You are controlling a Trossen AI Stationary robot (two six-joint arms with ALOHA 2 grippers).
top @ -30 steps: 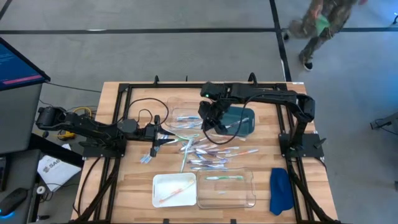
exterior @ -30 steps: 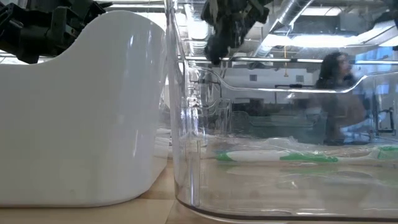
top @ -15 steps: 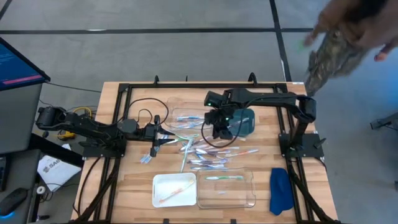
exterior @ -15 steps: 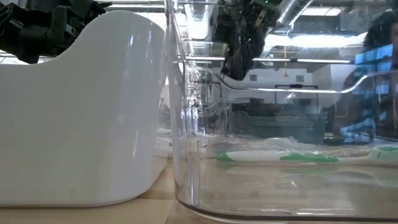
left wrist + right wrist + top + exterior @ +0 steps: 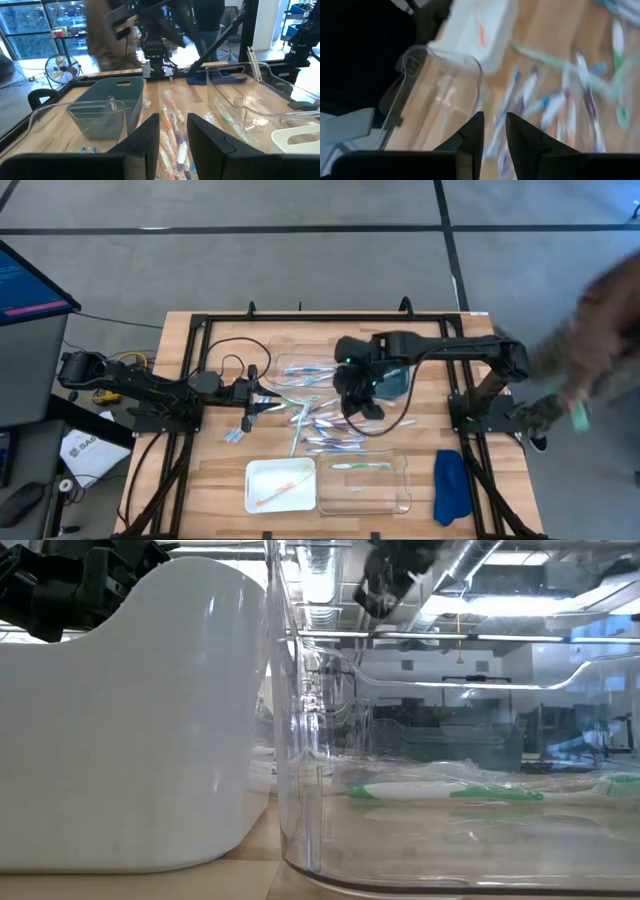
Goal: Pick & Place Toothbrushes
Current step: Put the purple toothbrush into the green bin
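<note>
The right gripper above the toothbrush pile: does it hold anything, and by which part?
Nothing is held. The right gripper hangs open over the loose pile of thin plastic toothbrushes, with only air between its fingers. The left gripper is open and empty too.

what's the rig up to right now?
It is sorting toothbrushes from a loose pile mid-table into trays. The right gripper is over the pile, its jaws slightly apart with nothing between them. The left gripper is held well up at the pile's left edge, jaws open and empty. The white tray holds an orange brush, the clear tray a green one. A teal bin and another clear tray sit farther back. A person passes on the right.
</note>
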